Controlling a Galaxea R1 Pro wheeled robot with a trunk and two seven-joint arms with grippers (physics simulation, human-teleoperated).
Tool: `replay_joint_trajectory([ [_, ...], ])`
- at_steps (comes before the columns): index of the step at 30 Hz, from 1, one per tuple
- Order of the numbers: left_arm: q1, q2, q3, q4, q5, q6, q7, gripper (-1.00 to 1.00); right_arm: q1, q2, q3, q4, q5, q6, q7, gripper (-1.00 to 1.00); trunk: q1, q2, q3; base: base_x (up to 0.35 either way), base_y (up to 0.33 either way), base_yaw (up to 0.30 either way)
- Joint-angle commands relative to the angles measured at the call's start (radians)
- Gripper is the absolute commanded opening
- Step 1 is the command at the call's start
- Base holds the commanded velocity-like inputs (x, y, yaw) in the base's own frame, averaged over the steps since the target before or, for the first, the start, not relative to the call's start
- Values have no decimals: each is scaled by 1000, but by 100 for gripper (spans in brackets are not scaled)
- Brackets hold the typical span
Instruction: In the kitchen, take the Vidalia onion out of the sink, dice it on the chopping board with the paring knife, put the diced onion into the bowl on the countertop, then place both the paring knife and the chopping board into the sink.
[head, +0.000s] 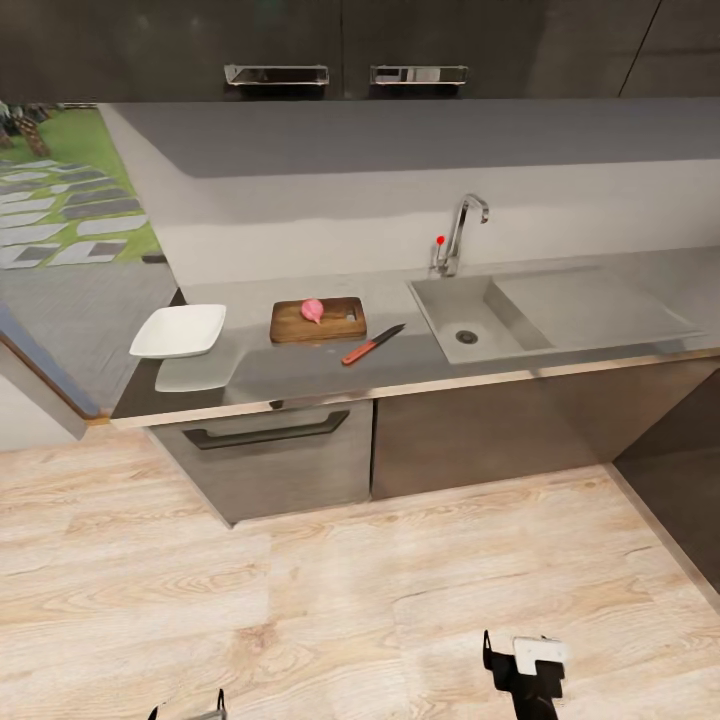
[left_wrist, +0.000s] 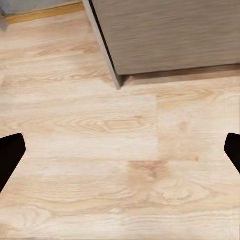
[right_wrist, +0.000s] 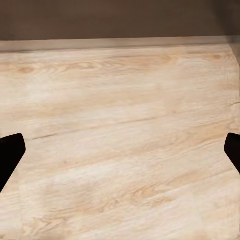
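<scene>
A pinkish onion (head: 313, 310) lies on the brown chopping board (head: 293, 327), which rests on the grey countertop (head: 290, 372). Just right of the board is the red-handled paring knife (head: 372, 345), lying at a slant. To the board's left stands the white square bowl (head: 180, 331). The steel sink (head: 452, 305), with its drain and chrome tap (head: 460, 230), sits right of the knife. Both arms hang low over the wooden floor, well short of the counter. My right gripper (head: 522, 662) (right_wrist: 120, 155) is open, and so is my left gripper (head: 190, 712) (left_wrist: 120, 155). Neither holds anything.
Dark grey cabinets and a drawer with a long handle (head: 265, 432) stand under the counter. Light wooden floor (head: 350, 600) lies between me and the cabinets. A dark unit (head: 685, 470) juts out at the right. Upper cabinets (head: 340, 40) hang above.
</scene>
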Motion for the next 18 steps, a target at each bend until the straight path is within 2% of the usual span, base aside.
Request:
replay_joint_trajectory([
  [1,-1,-1,-9,3,7,-5,16,100,-1,3,-5,-4,10,-11,11,100,0,-1,-1,0,0,0],
  [8,1,-1,-9,3,7,-5,38,100,-1,4,-2,1,12,-108,42,100,0,-1,-1,0,0,0],
  [18,1,-1,-8,3,7,-3,41,100,-1,1,-2,93,15,-158,48,100,0,-1,-1,0,0,0],
])
